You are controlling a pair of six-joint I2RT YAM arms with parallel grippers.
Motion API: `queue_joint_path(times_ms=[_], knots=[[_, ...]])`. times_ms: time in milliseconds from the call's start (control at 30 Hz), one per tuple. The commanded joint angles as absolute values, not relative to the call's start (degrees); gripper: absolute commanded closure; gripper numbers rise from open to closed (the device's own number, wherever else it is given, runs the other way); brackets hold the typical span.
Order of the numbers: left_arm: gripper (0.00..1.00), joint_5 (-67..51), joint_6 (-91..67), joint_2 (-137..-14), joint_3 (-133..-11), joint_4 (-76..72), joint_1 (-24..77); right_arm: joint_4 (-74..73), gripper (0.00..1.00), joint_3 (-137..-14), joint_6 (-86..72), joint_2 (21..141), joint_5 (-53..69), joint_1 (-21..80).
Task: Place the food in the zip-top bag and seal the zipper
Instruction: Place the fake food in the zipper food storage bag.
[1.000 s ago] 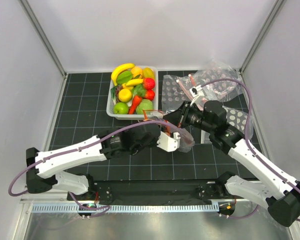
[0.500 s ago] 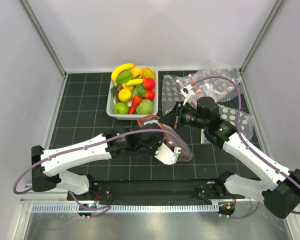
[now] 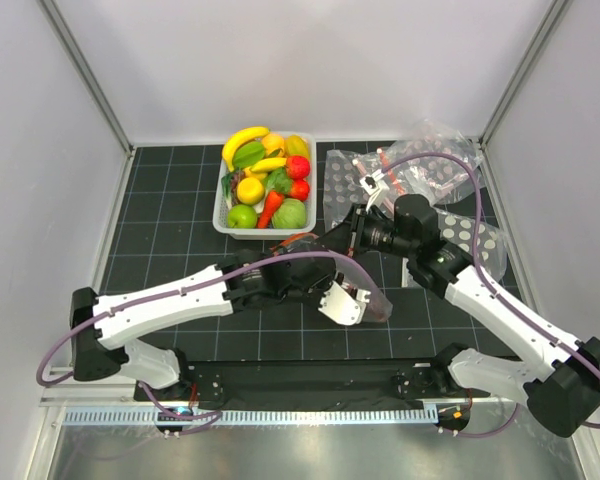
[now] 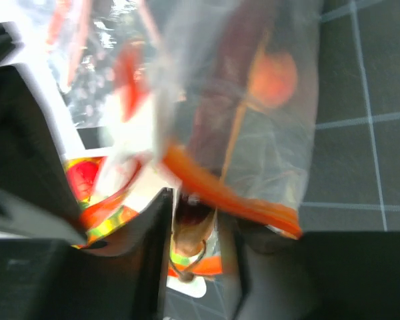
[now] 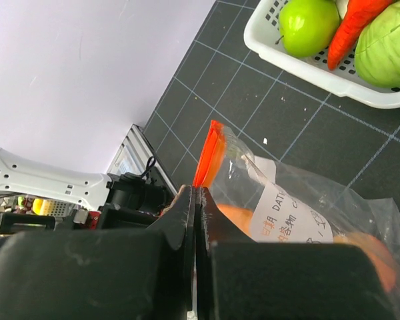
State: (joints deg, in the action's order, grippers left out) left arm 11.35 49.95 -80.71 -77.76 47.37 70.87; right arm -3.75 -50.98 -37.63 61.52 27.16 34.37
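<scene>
Top external: left gripper (image 3: 348, 303) nearest, at near end of zip-top bag (image 3: 370, 288), which sits mid-table. Left wrist view: zipper (image 4: 220, 190) crosses its fingertips, jaws part-spread; pinching or not, cannot tell. Strip seems to run away toward right gripper (image 3: 353, 236), clamped on far end. Orange piece (image 4: 272, 80) inside bag. Remaining food (image 3: 265, 180) beyond, in white basket (image 3: 223, 215). Versus second ago: left gripper shifted nearer and rightward along bag.

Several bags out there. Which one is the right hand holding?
The bag in front of the tub: the right hand pinches its orange zipper, and orange food shows inside. The spare bags lie farther back.
</scene>
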Motion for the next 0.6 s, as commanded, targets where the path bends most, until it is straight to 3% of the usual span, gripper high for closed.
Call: queue_joint_path(times_ms=[0, 100, 200, 233, 367, 567], knots=[[0.63, 11.9, 49.2, -76.6, -76.2, 39.4, 70.2, 0.8, 0.99, -50.9, -37.9, 59.7, 26.7, 34.3], [0.54, 11.8, 47.6, -73.7, -74.4, 35.3, 68.6, 0.4, 0.99, -50.5, -37.2, 58.9, 25.1, 34.0], [0.21, 10.5, 44.2, -69.7, -72.4, 30.2, 66.8, 0.4, 0.99, -49.9, -36.8, 57.8, 23.5, 33.2], [0.16, 10.5, 43.4, -68.8, -71.8, 28.6, 66.5, -1.2, 0.99, -49.7, -36.8, 57.6, 22.9, 32.4], [0.01, 12.4, 39.4, -66.0, -70.8, 24.8, 66.5, -0.9, 0.99, -48.1, -37.4, 56.5, 20.8, 30.8], [0.0, 33.9, 23.6, -67.8, -74.3, 15.0, 66.5, -4.6, 0.99, -48.0, -35.1, 53.9, 11.7, 29.8]])
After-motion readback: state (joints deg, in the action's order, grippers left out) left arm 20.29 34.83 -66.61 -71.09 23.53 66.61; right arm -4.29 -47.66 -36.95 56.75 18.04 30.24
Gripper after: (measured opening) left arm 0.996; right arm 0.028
